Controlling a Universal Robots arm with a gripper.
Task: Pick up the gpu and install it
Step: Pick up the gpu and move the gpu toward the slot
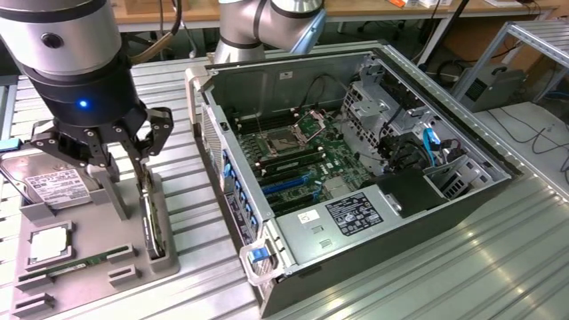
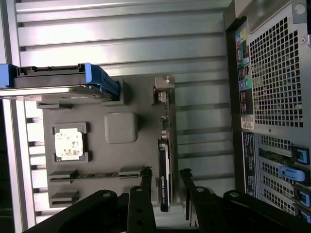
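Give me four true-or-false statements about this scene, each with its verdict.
1. The gpu stands on edge in the grey tray. True.
2. The gripper is shut on the gpu. False: its fingers are open, one on each side of the card.
3. The computer case lies open, with its motherboard exposed. True.
4. The hard drive sits inside the computer case. False: it lies on the grey tray, outside the case.
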